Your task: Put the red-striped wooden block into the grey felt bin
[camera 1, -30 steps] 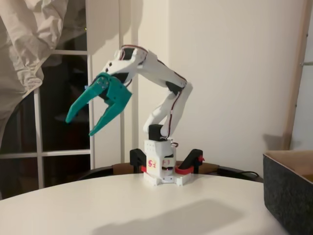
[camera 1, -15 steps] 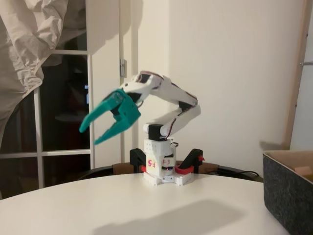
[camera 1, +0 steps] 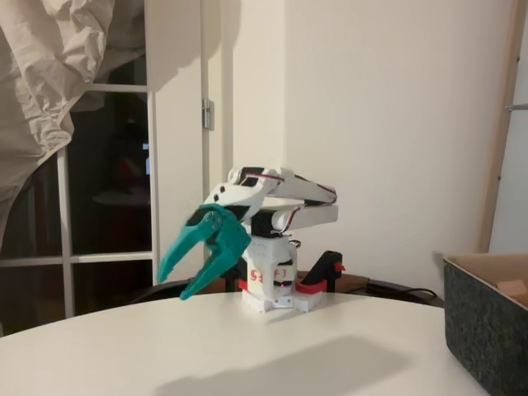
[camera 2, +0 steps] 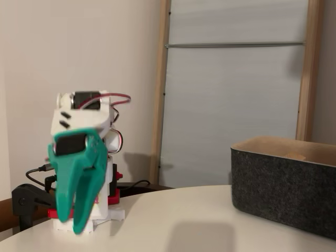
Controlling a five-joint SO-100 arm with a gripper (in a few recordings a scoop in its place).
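Grey felt bin (camera 2: 283, 181), speckled and straight-walled, sits on the smooth white table (camera 1: 247, 355); teal pointed gripper (camera 1: 186, 279) hangs parted, empty.

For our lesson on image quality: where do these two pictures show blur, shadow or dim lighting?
In one fixed view, the teal two-finger gripper is slightly blurred, and a soft shadow lies on the round white table. In the other, the gripper is soft and the dark grey felt bin is sharper.
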